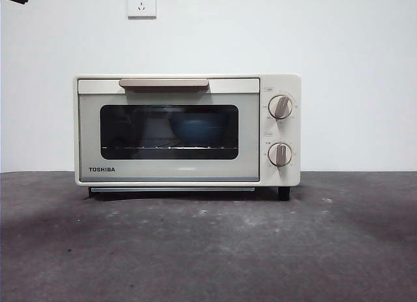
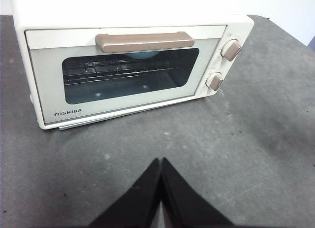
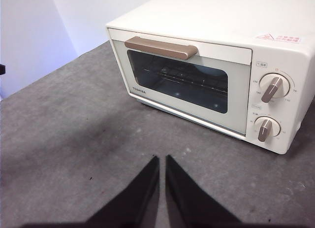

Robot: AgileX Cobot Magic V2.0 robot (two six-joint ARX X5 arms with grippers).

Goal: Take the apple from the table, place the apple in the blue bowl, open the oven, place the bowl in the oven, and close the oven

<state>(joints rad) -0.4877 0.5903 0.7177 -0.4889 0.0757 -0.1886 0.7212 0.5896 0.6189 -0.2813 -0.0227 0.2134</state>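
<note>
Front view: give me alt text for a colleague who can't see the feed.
A cream-white TOSHIBA toaster oven stands on the dark grey table with its door shut, and the blue bowl shows dimly through the dark glass, sitting on the rack. Two cream and taupe knobs sit at its right; a wall socket is above.

Glossy cream oven point(image 1: 187, 130) on rough grey table point(image 1: 208, 250).

left gripper point(image 2: 161, 161) jaws closed, right gripper point(image 3: 162, 159) jaws nearly closed

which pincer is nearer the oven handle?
Left, marginally. Left pincer hangs back over the table facing the oven's handle; right pincer sits farther off, toward the knob side.
</note>
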